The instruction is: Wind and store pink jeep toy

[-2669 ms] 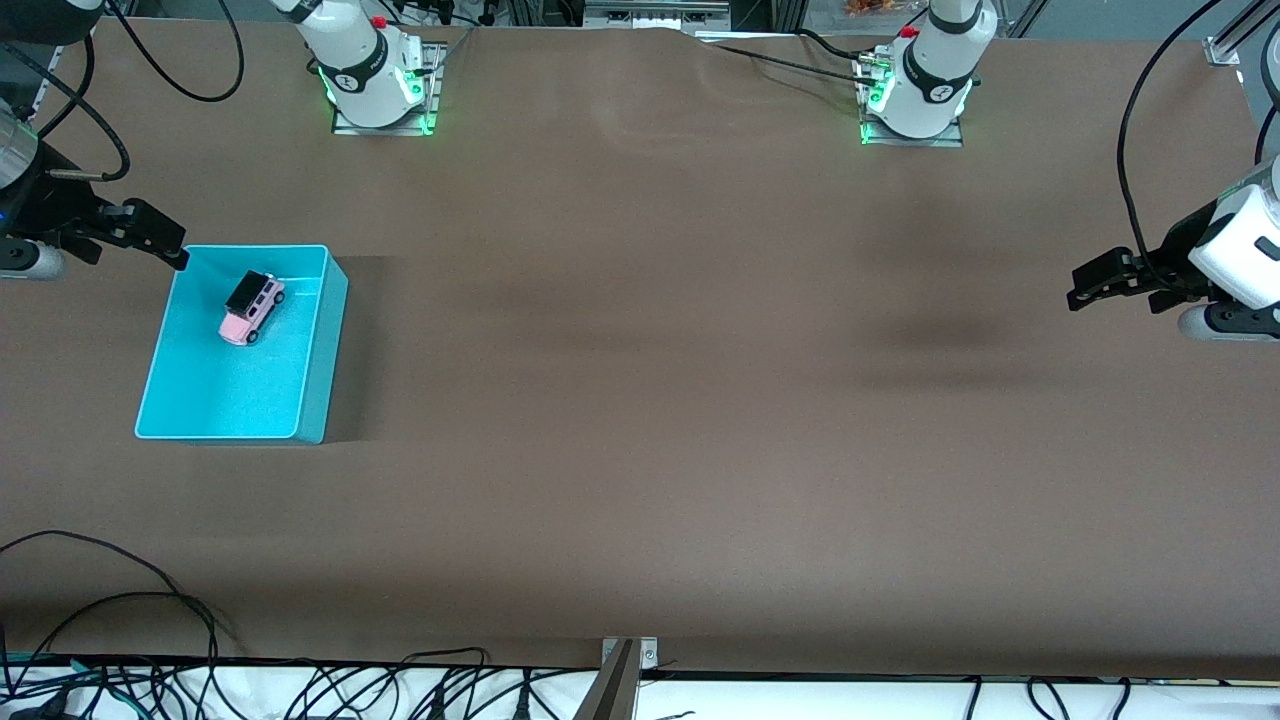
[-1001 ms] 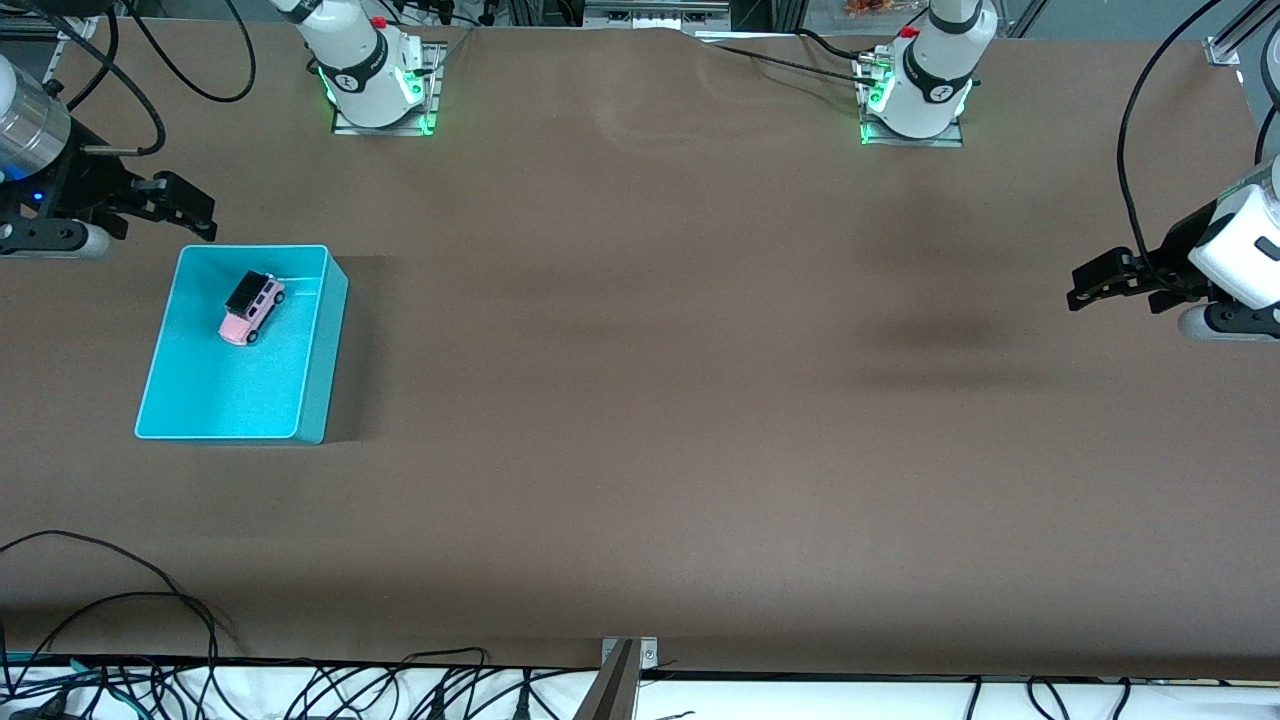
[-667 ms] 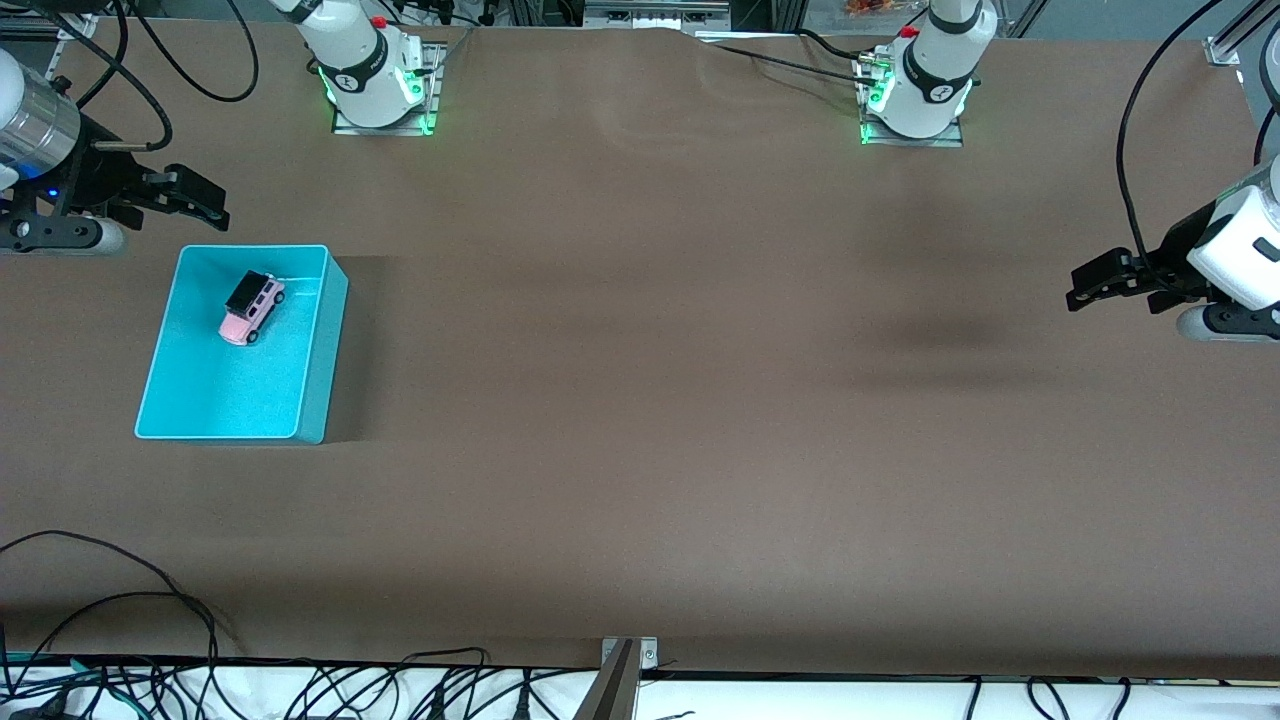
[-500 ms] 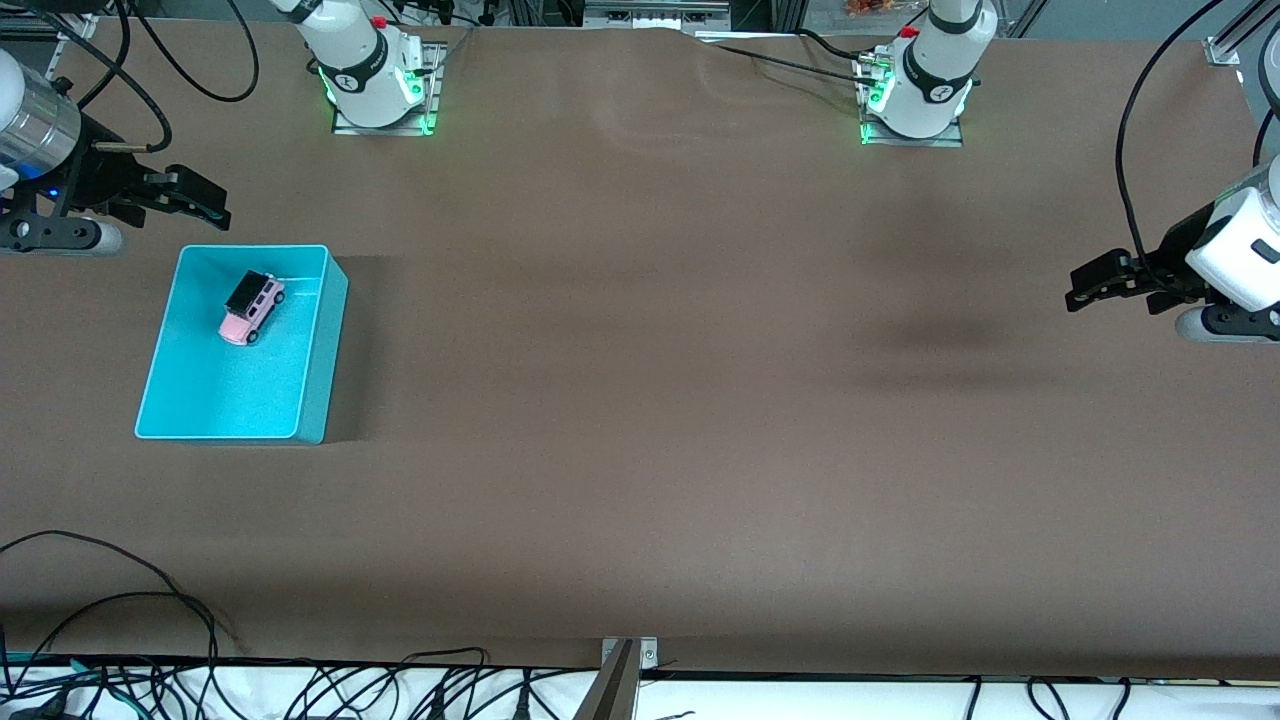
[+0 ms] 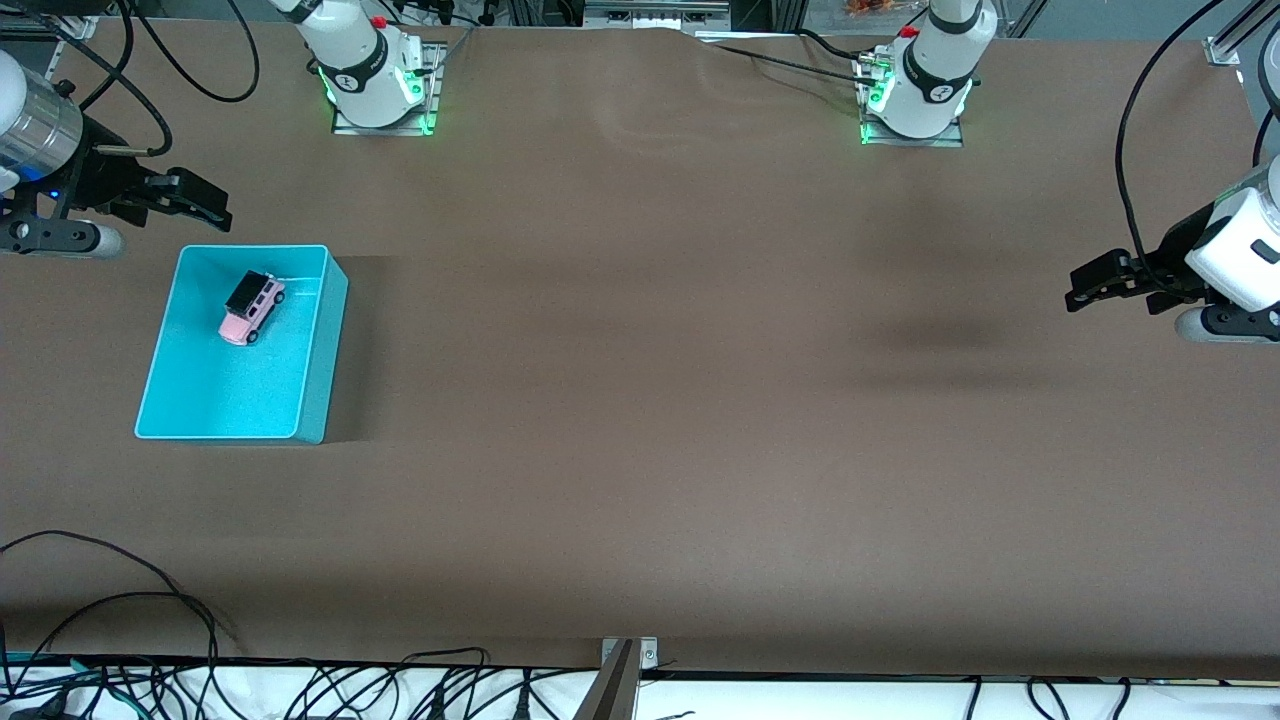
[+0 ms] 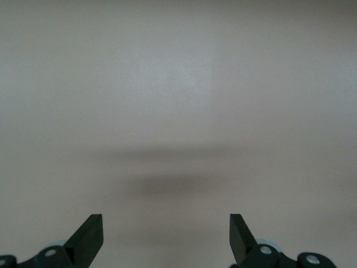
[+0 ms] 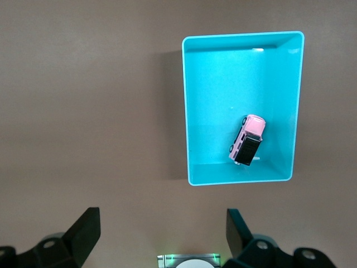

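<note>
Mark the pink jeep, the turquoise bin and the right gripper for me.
pink jeep toy (image 5: 252, 309), front view, on its pink body.
turquoise bin (image 5: 325, 350), front view, on its side wall.
right gripper (image 5: 205, 211), front view, between its open fingertips.

Arm bases (image 5: 372, 75): white, rounded, glowing green underneath, red buttons showing on top.
Grippers (image 5: 1100, 283): black angular fingers (image 6: 89, 237).
Wrists: silver and white housings trailing black cables (image 5: 1130, 150).

From my left wrist feed I see only bare brown table (image 6: 178, 84) with a soft dark shadow (image 6: 167, 181) across it. The left gripper (image 6: 166, 237) hangs above it, its two dark fingertips (image 6: 89, 234) spread wide with nothing between them.
</note>
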Motion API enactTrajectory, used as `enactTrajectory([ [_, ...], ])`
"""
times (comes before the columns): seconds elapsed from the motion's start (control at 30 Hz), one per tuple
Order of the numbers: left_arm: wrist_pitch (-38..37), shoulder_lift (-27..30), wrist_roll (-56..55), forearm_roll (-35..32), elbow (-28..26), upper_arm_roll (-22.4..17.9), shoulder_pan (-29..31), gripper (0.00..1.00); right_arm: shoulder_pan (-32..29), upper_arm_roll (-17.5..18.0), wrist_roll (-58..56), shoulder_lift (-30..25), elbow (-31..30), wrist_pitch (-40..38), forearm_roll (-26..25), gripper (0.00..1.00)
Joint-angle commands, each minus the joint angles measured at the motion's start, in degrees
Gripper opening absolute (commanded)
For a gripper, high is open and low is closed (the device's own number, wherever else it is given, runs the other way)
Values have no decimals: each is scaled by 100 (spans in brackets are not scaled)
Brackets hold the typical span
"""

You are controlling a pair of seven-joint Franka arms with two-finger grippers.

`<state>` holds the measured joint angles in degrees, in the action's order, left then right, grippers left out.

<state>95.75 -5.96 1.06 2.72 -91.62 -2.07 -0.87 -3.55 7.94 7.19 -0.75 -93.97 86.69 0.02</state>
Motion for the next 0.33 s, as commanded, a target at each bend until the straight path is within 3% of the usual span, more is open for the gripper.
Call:
enactTrajectory([
  [0.0,23,-37,96,-52,65,-3,-19,100,13,-3,89,40,159,-56,104,100],
  [0.3,23,-37,96,-52,65,-3,-27,100,13,-11,89,58,159,-56,95,100],
])
